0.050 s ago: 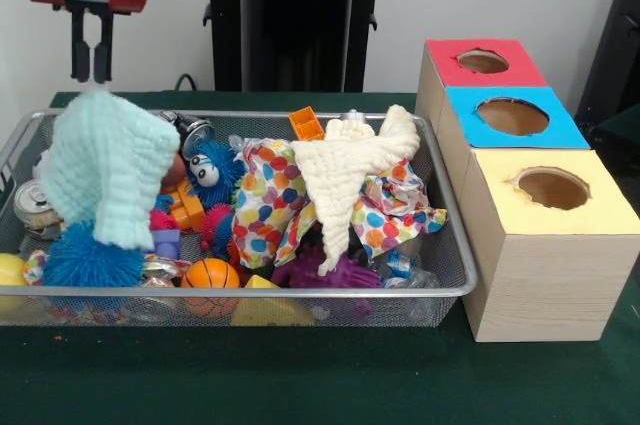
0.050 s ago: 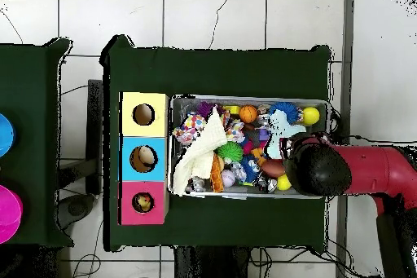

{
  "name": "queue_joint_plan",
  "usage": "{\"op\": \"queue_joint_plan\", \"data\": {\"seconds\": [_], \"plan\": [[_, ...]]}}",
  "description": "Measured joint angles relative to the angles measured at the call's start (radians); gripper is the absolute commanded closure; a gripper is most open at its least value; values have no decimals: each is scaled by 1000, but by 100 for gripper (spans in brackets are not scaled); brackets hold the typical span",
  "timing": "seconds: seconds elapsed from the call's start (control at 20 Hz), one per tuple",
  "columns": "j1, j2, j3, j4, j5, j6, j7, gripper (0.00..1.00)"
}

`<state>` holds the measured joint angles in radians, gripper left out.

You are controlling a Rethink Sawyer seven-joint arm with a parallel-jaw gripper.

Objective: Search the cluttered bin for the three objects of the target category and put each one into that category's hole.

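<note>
My gripper [image 1: 91, 75] hangs over the left end of the wire bin [image 1: 445, 290] and is shut on the top of a mint-green cloth [image 1: 105, 170], which drapes down from its tips into the bin. A cream cloth [image 1: 345, 170] lies over the middle of the pile, with a polka-dot cloth [image 1: 265, 200] under it. Three boxes stand in a row beside the bin, with a red hole [image 1: 483, 61], a blue hole [image 1: 512, 116] and a yellow hole [image 1: 552, 188]. In the overhead view the arm's head [image 2: 318, 169] hides the gripper; the mint cloth [image 2: 283, 125] shows beside it.
The bin holds several toys: a blue spiky ball [image 1: 90, 260], an orange basketball [image 1: 210, 275], a blue furry toy with eyes [image 1: 208, 170], a purple toy [image 1: 320, 270], a can [image 1: 35, 207]. Green table cloth [image 1: 300, 375] lies in front of the bin.
</note>
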<state>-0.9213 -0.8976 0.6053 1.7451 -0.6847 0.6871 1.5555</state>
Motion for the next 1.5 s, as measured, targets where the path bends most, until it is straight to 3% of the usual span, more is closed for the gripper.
{"op": "queue_joint_plan", "data": {"seconds": [0.5, 0.7, 1.05, 1.5], "plan": [[17, 0, 0, 1, 0, -3, 0, 0], [16, 7, 11, 22, 56, -30, 0, 0], [40, 43, 45, 93, 180, -170, 0, 0], [98, 97, 57, 163, 246, -334, 0, 0]]}}
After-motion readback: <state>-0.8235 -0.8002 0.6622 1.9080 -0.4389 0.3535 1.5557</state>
